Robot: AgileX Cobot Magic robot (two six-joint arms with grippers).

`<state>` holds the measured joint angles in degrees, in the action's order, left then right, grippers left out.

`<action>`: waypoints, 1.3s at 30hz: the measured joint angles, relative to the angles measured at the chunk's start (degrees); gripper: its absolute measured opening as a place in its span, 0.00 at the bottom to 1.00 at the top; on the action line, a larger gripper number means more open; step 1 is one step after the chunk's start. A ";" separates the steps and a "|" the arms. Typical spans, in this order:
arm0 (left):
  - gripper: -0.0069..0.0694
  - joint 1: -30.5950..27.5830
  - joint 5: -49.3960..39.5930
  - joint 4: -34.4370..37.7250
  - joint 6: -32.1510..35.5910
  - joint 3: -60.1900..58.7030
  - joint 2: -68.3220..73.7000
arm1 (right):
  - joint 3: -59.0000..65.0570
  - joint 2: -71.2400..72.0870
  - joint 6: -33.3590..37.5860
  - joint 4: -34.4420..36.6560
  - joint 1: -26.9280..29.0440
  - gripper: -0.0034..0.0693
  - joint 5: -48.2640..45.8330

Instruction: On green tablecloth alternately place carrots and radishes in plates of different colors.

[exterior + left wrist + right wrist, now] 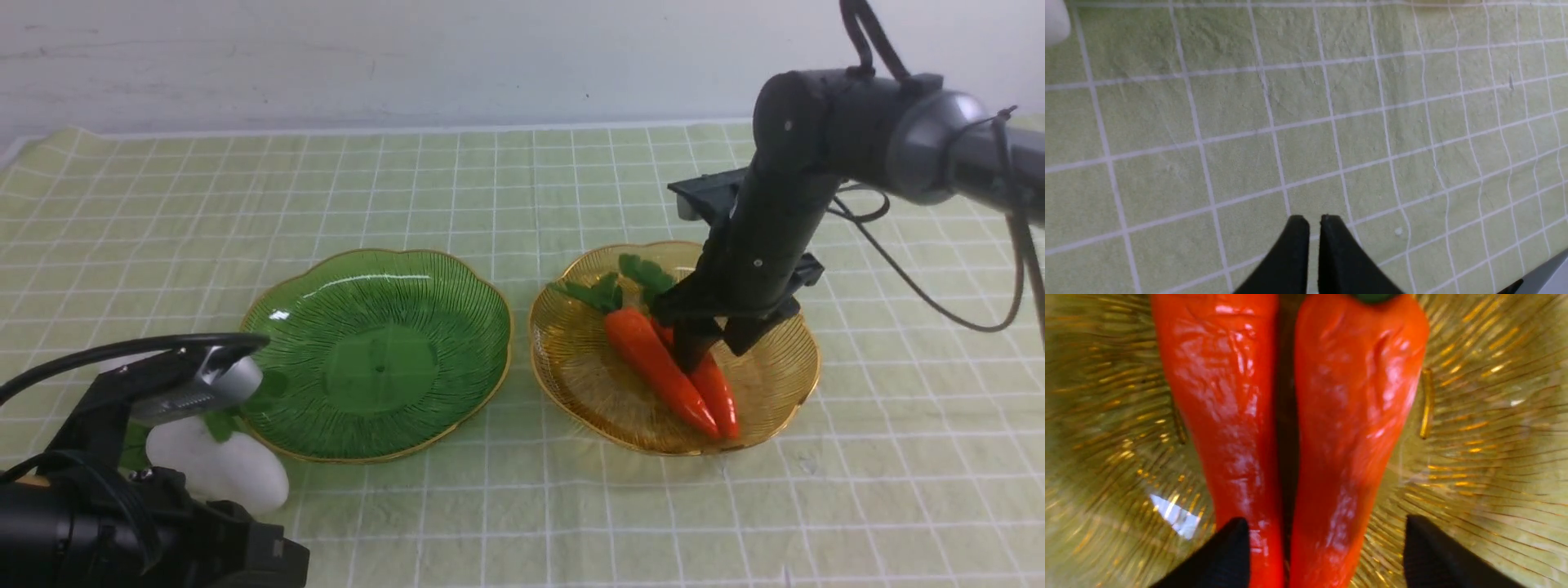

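Note:
Two orange carrots (657,363) (718,396) lie side by side in the amber-yellow plate (788,384), leafy tops toward the far side. My right gripper (718,351) hangs just above them, open. In the right wrist view its fingertips (1235,543) straddle the carrots (1355,416) without gripping either. The dark green plate (375,351) holds nothing. One white radish (216,469) lies on the green tablecloth (490,188) by that plate's near left rim, beside my left arm. My left gripper (1312,222) is shut and empty over bare cloth, with a white radish edge (1053,20) in one corner of its view.
My left arm (98,506) fills the near left corner, its wrist camera (196,384) overlapping the green plate's rim. My right arm (857,139) reaches in from the right with a loose cable (939,302). A pale wall (408,57) stands behind the table's far edge.

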<state>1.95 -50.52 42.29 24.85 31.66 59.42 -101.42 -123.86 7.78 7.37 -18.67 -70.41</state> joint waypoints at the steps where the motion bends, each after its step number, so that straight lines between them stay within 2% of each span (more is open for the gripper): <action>1: 0.14 0.00 0.00 -0.06 -0.08 0.00 0.00 | 0.00 0.00 -1.61 -0.82 0.00 0.78 0.00; 5: 0.20 0.00 0.00 -0.17 -0.19 0.00 0.00 | 0.24 1.60 -6.03 -2.35 0.06 0.85 0.00; 9: 0.29 0.00 0.05 -0.58 -0.19 0.00 0.00 | 0.24 5.84 -7.41 -1.62 0.06 0.83 0.00; 14: 0.47 0.00 2.46 -4.13 -0.19 0.24 0.00 | 2.34 20.64 -7.78 -0.58 0.06 0.71 -0.07; 15: 0.47 0.00 2.46 -4.13 -0.19 0.31 0.00 | 2.34 21.31 -7.78 -0.58 0.06 0.71 -0.07; 17: 0.52 0.00 3.05 -6.83 -0.19 1.79 0.00 | 5.30 29.01 -7.78 -0.64 0.06 0.65 -0.26; 20: 0.54 0.00 4.01 -8.68 -0.43 4.54 0.00 | 12.07 41.89 -7.11 -1.56 0.06 0.54 -0.89; 24: 0.54 0.00 5.11 -9.31 -0.63 7.42 0.03 | 20.01 55.77 -6.41 -4.24 0.06 0.45 -1.38; 29: 0.54 0.00 7.93 -9.78 -1.97 8.97 0.07 | 34.08 80.33 -6.28 -8.24 0.06 0.33 -0.23; 33: 0.54 0.00 10.73 -11.05 -7.38 8.97 0.07 | 47.19 98.57 -5.63 -8.48 0.06 0.26 11.35; 35: 0.54 0.00 13.10 -14.43 -16.16 8.97 0.09 | 57.88 113.60 -3.93 -8.72 0.06 0.19 21.63; 37: 0.54 0.00 13.62 -16.65 -20.86 9.02 0.14 | 61.07 118.59 -3.26 -8.90 0.06 0.16 23.90; 39: 0.54 0.00 13.58 -23.55 -32.57 9.02 0.46 | 68.15 124.51 -2.45 -9.91 0.06 0.09 25.75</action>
<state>1.95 -36.94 18.74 -7.72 40.68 59.88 -33.27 0.66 5.33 -2.54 -18.62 -44.65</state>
